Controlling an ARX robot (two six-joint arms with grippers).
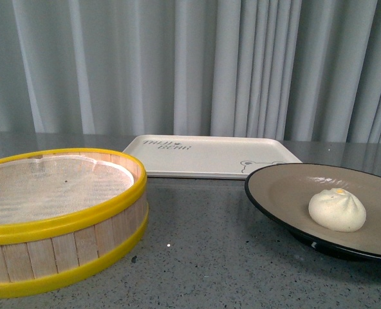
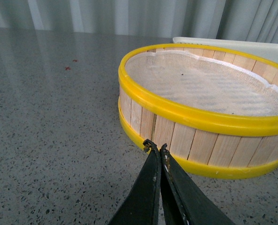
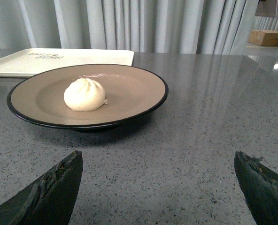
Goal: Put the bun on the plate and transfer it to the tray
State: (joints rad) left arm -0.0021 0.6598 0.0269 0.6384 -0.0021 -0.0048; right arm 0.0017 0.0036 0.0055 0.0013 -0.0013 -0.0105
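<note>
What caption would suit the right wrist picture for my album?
Open right gripper faces the bun sitting on the plate, tray beyond, on a grey table.

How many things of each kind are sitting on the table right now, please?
Bun: 1
Plate: 1
Tray: 1
Steamer basket: 1
Total: 4
</note>
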